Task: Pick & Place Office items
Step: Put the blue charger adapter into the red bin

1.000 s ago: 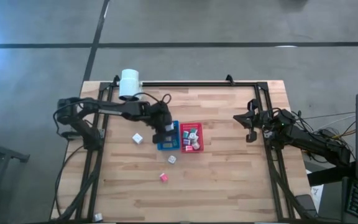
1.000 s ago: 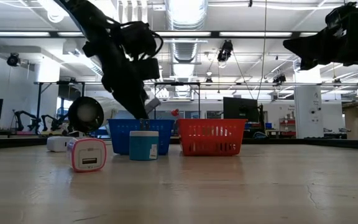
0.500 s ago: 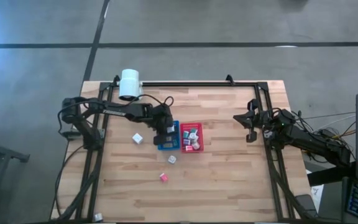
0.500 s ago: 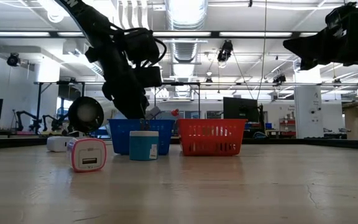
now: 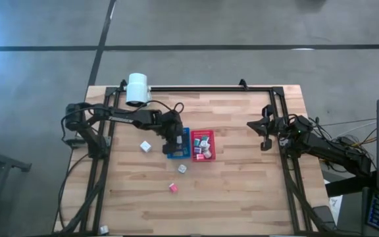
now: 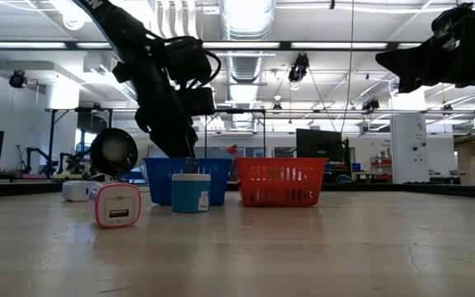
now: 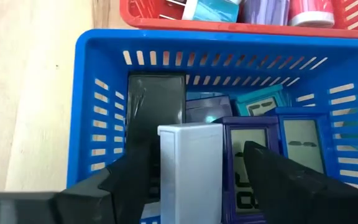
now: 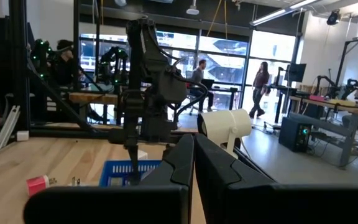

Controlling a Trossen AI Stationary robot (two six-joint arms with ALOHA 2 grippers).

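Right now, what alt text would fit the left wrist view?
The left pincer, open, hangs over the blue tray with a grey-white block between its fingers. Dark flat items lie inside; the red tray adjoins.

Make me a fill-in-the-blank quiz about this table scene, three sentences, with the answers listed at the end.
1. The left hand hangs over the ____ tray, with a grey-white block between its fingers.
2. The red tray sits directly beside the blue tray, on the side toward the ____ arm.
3. The pink cube lies on the bare ____, outside both trays.

Missing words: blue; right; table
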